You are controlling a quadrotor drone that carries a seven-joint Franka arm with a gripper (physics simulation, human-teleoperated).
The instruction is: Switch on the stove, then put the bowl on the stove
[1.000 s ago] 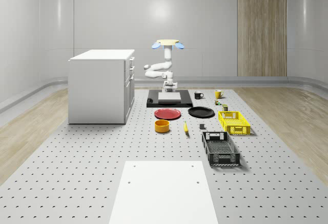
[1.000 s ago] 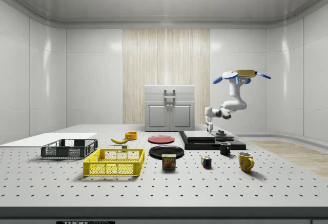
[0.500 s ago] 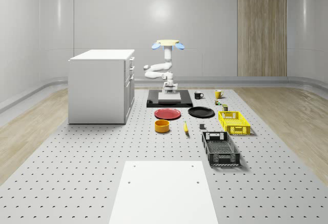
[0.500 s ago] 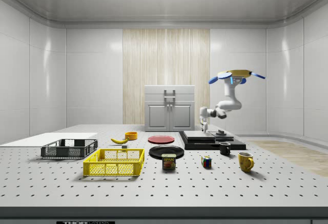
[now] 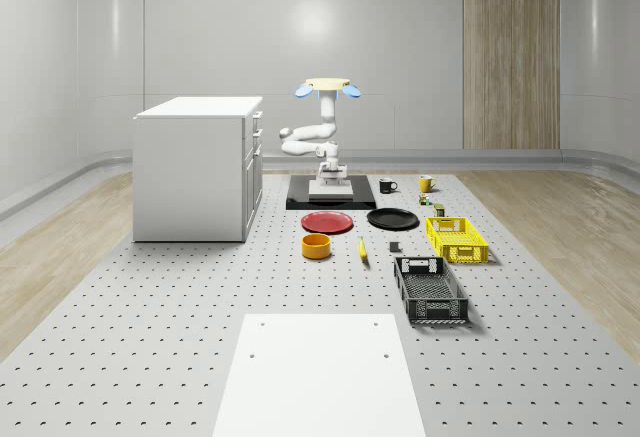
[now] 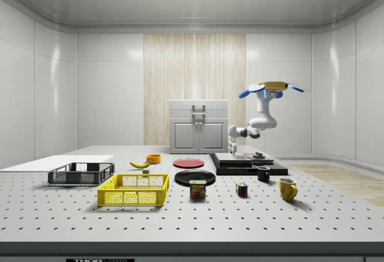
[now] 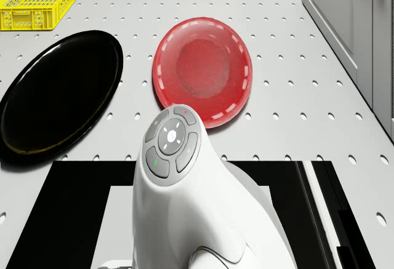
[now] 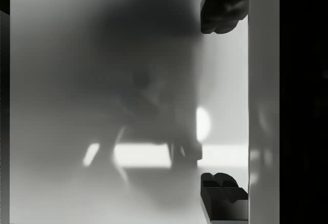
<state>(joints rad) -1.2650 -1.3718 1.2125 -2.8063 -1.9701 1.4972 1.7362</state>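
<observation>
The bowl (image 5: 317, 246) sits upright on the table (image 5: 150, 357), around the table's middle and well apart from the stove (image 5: 300, 200). It has the red plate (image 5: 328, 221) between it and the stove and the banana (image 5: 362, 249) just beside it. Nothing touches it, which fits a task where the stove comes first.

The stove, a black slab with a pale plate on top, lies toward the table's far edge in the whole-scene view, beside the white cabinet (image 5: 195, 167). I cannot tell from these pictures whether it is switched on.

The gripper (image 6: 233, 149) hangs low over the stove's end nearest the red plate, pointing down. In the wrist view the gripper (image 8: 224, 103) is spread wide with nothing between its fingertips (image 8: 223, 8), looking straight at the pale plate and the black border beside it. My judgement is that it is held empty and spread so it is ready to close on the bowl once it gets there.

The drone (image 5: 327, 87) hovers above the stove with the arm folded beneath it, so the gripper comes down near the stove's surface. The black plate (image 5: 392, 219) lies beside the red one, off the straight line from stove to bowl
</observation>
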